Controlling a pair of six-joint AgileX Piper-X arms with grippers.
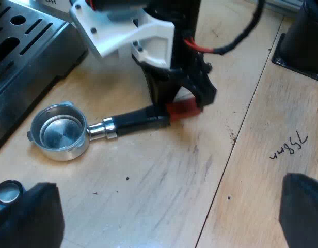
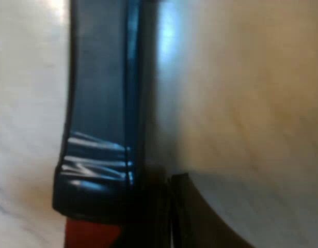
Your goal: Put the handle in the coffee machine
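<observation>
**Holder (image 1: 105, 127) lying loose on the table (image 1: 164, 175); right gripper (image 1: 177, 106) at its handle (image 1: 141, 118).**
The holder is lying flat on the wooden table just beside the machine (image 1: 25, 46), basket opening facing up. The right gripper is standing over the handle where the black is meeting the red end (image 1: 184, 109); whether it is clamping cannot be told. The left gripper (image 1: 167, 217) is hanging above the table, fingers (image 1: 30, 217) spread wide, holding nothing.

The metal holder (image 1: 60, 132) lies on the wooden worktop (image 1: 164, 196), basket beside the espresso machine (image 1: 25, 46); the right jaws stand at its handle's red end (image 1: 178, 110). The left jaws gape wide.
</observation>
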